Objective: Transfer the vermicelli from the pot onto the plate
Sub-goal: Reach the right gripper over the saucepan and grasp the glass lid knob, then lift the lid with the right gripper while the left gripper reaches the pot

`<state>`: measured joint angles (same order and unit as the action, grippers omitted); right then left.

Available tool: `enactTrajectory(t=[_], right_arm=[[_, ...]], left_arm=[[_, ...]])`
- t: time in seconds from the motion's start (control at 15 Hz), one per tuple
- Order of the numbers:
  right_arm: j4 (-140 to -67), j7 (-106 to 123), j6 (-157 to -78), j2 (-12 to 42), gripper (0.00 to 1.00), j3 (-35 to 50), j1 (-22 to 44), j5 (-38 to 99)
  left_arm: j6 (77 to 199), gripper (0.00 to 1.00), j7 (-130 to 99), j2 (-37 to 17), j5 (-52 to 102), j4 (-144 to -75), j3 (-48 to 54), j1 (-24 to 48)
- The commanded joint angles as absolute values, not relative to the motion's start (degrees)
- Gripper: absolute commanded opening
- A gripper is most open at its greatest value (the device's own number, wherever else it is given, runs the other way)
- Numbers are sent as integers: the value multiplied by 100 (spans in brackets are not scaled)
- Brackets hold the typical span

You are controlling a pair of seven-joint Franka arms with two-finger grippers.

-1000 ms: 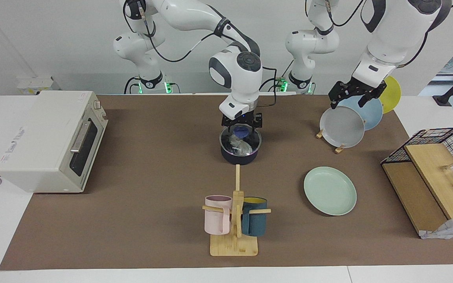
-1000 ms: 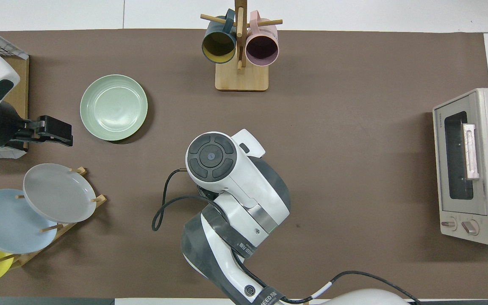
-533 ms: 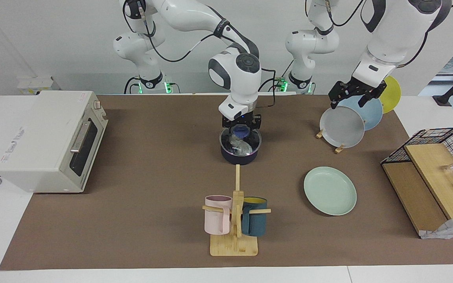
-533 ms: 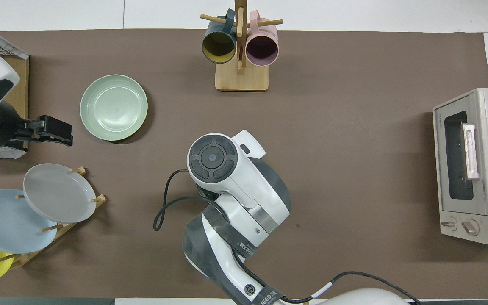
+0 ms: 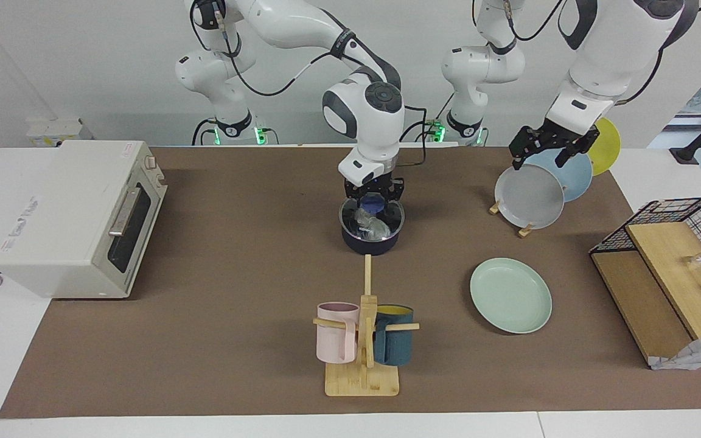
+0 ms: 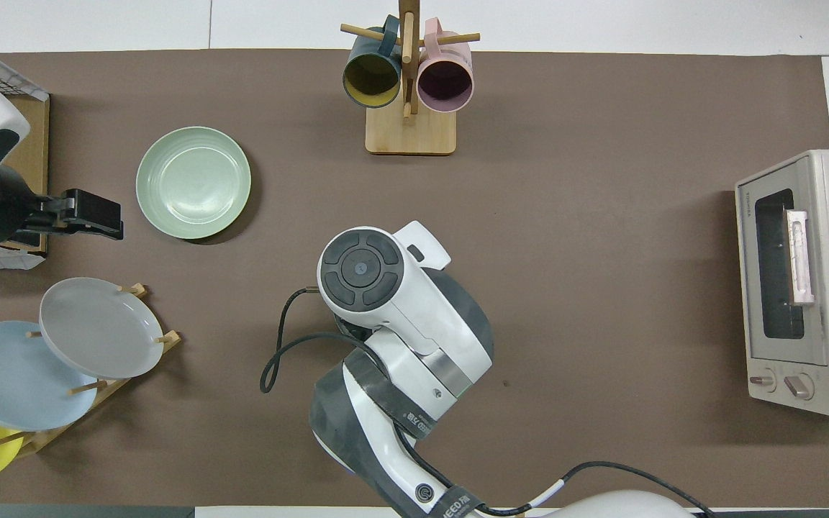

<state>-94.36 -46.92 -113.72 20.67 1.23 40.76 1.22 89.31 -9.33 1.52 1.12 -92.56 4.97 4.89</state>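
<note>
The surface (image 5: pixel 235 274) carries the toaster oven (image 5: pixel 76 219) at the right arm's end. The plate (image 5: pixel 510 295) lies flat toward the left arm's end, farther from the robots than the pot (image 5: pixel 370 231). In the overhead view the right arm hides the pot entirely. The vermicelli (image 5: pixel 372 226) sits inside the pot under a glass lid (image 5: pixel 387 225). The right hand (image 5: pixel 374 196) is at the lid's blue knob (image 5: pixel 375 203); its grip cannot be determined. The left hand (image 5: pixel 542 146) hangs over the plate rack (image 5: pixel 509 210), fingers spread apart.

You see a dark navy pot (image 5: pixel 370 242), whitish vermicelli (image 5: pixel 370 225), a mint-green plate (image 5: pixel 510 295), and grey (image 5: pixel 528 196), blue (image 5: pixel 574 173) and yellow plates (image 5: pixel 607 145).
</note>
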Motion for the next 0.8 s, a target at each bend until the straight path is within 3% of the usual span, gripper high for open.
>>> enactTrajectory(t=[0.0, 0.4, 0.73], right_arm=[[-9370, -4790, -11374, 1969, 42, 114, 4078, 97], [-8860, -4194, -10820, 1960, 42, 71, 3657, 44], [-8807, -2789, -10328, 1802, 42, 70, 2753, 79]], left_arm=[[9061, 100, -940, 255, 9, -9343, 545, 439], [9228, 100, -940, 237, 18, -9351, 554, 501], [9281, 100, -1098, 167, 26, -9448, 624, 1000]])
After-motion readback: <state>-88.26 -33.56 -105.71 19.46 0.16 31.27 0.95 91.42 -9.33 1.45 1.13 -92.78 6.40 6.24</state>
